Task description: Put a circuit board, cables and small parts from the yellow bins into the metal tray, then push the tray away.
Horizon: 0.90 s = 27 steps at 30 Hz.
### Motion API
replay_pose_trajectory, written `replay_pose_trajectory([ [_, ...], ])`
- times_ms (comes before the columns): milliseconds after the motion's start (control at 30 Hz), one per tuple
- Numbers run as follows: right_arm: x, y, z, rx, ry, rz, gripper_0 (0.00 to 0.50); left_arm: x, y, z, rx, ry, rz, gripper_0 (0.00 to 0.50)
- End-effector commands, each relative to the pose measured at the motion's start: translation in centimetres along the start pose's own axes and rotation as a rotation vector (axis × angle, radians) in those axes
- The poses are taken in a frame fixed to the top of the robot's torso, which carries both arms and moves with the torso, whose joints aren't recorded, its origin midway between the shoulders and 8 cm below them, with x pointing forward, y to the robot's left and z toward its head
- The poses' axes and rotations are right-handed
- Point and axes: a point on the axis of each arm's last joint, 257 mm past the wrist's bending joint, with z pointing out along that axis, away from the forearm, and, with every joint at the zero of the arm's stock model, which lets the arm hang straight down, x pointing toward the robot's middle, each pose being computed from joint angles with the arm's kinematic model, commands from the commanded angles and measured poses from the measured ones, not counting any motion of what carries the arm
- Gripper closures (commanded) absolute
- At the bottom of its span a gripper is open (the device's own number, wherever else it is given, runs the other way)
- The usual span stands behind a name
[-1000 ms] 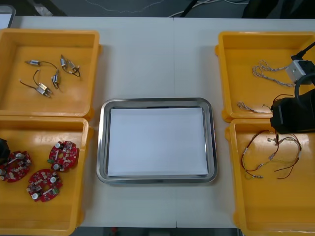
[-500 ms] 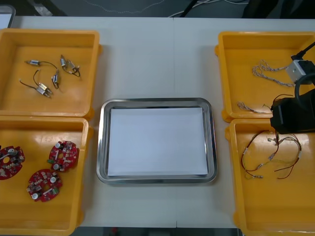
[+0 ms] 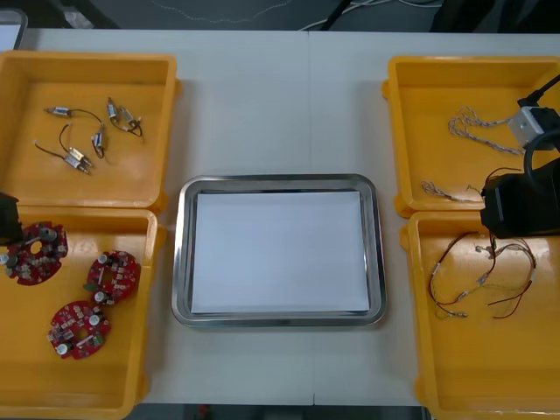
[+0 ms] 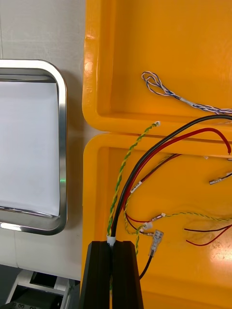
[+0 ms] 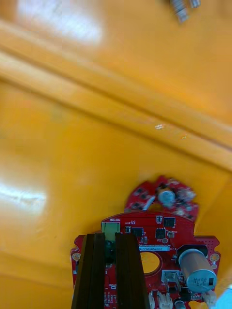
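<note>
**Left arm.** The left end effector [image 5: 110, 244] is closed narrow on the rim of a red board [image 3: 35, 252], fingers pinching beside a green connector (the wrist camera resolves this; the front view gives the grip no detail). In the front view the board sits at the left edge of the frame, at the far left corner of the lower left bin [image 3: 131, 385]. It is clear of the bin floor. Two more boards [image 3: 112, 277] lie in the same bin, apart from the held one.

**Right arm.** The right end effector [image 4: 112, 251] is at the right edge of the front view, over the seam between the upper right bin [image 3: 411, 87] and the lower right bin [image 3: 437, 367]. Its wrist camera shows the fingers nearly together, with a cable bundle [image 4: 124, 193] (black, red and yellow-green strands) running into the gap. A blue-white cable [image 4: 159, 87] lies in the upper right bin.

**Other items.** Small metal parts [image 3: 87, 131] lie in the upper left bin [image 3: 26, 175]. The tray [image 3: 278, 182], white inside, sits mid-frame on the tabletop [image 3: 262, 105] between the bins.
</note>
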Motion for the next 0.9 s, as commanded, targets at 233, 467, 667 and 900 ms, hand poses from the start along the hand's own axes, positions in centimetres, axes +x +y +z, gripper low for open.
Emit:
replay_pose_trajectory([
  [233,-0.8,-0.6,-0.7,0.036,-0.02,-0.003,0.5,-1.9,-9.4,-2.7,0.083,-0.084,0.191,0.5],
  [467,-0.8,-0.6,-0.7,0.036,-0.02,-0.003,0.5,0.2,-15.8,-2.6,0.143,-0.078,0.203,0.5],
  [667,-0.8,-0.6,-0.7,0.036,-0.02,-0.003,0.5,1.7,-20.1,-1.7,0.154,-0.088,0.191,0.5],
  [900,-0.8,-0.6,-0.7,0.036,-0.02,-0.003,0.5,4.2,-24.1,-0.2,0.147,-0.093,0.18,0.5],
])
